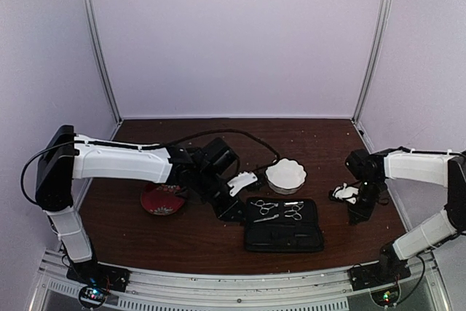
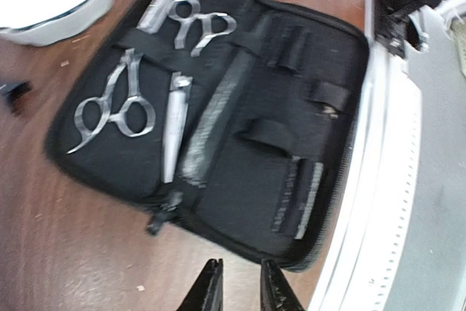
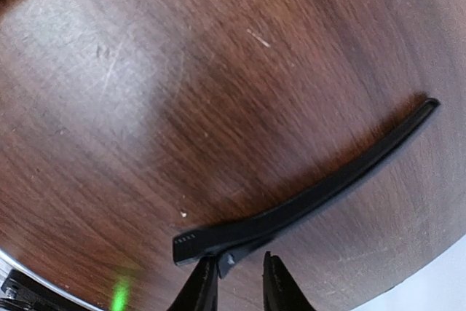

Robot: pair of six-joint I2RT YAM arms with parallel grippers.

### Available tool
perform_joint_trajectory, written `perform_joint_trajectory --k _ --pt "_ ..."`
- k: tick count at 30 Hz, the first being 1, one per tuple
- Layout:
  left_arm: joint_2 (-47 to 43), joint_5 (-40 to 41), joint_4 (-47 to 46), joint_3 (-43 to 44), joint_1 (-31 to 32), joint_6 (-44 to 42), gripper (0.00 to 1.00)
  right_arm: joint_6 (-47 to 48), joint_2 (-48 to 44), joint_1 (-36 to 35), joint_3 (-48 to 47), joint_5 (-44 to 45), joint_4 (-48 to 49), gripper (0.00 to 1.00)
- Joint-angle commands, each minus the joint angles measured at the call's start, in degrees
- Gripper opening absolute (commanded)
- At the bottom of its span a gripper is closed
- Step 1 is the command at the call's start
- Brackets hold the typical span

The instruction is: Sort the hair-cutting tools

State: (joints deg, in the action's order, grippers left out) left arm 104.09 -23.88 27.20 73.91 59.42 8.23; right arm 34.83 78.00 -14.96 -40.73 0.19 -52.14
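Two silver scissors lie in the upper half of the open black zip case, beside a silver stick and a comb. They also show in the top view. A thin dark stick lies in the case's other half. My left gripper hovers slightly open and empty over the table at the case's left edge. One long black clip lies on the table. My right gripper is open, low over the table, with the clip's rear tab between its fingertips.
A white scalloped bowl stands just behind the case. A red flowered plate lies under my left arm. A small black piece sits on the wood left of the bowl. The metal table rail runs along the case's near side.
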Motion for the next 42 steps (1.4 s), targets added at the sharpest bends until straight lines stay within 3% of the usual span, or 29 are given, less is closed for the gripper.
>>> perform_joint_trajectory --k 1,5,15,21,27,42 --pt "1.51 -5.83 -0.86 1.87 -0.09 -3.17 0.21 1.48 2.24 0.46 0.53 0.33 2.88 0.18" --pt "3.61 -8.50 1.33 3.56 -0.09 -4.98 0.19 3.05 2.28 0.46 0.88 0.61 3.01 0.00" --pt "9.70 -19.23 2.98 4.61 -2.19 -5.53 0.17 17.77 -16.25 -0.72 0.51 -0.38 -6.40 0.00" --pt "14.10 -20.44 2.58 5.49 -3.08 -3.74 0.17 27.03 -24.11 -7.95 0.33 -1.03 -11.64 0.00" --pt "18.41 -15.72 5.96 6.86 -2.93 -3.29 0.18 28.75 -23.26 -19.83 1.20 1.14 -12.30 0.00" --pt "20.10 -8.22 6.54 6.16 -2.90 -1.73 0.16 34.45 -14.32 -35.29 -2.45 2.18 -12.62 0.00"
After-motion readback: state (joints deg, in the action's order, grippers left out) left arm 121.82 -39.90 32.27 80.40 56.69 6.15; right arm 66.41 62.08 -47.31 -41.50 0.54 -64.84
